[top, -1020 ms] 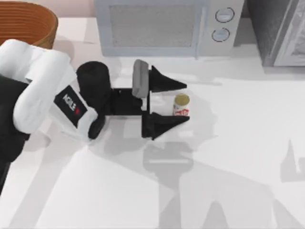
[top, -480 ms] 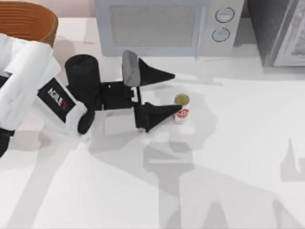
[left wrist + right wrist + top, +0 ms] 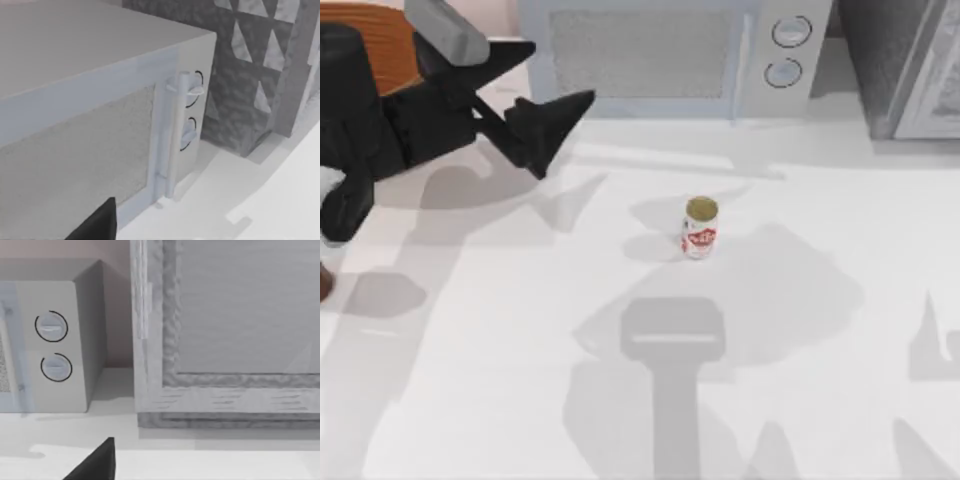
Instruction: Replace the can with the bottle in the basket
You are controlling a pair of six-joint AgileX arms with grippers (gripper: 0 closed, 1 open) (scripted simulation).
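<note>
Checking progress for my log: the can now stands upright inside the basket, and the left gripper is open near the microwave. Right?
Not quite. In the top view the can stands upright on the table, well apart from the basket at the far left corner. The left gripper is indeed open near the microwave.

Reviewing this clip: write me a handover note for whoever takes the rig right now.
Left gripper: open, empty, raised at the table's far left near the basket.
Right arm: parked off to the right.
Can: upright on the table in front of the microwave, out of the basket, nothing touching it.
Done: can is out.
Left: the bottle still has to go into the basket; I can't place the bottle from these views.
</note>
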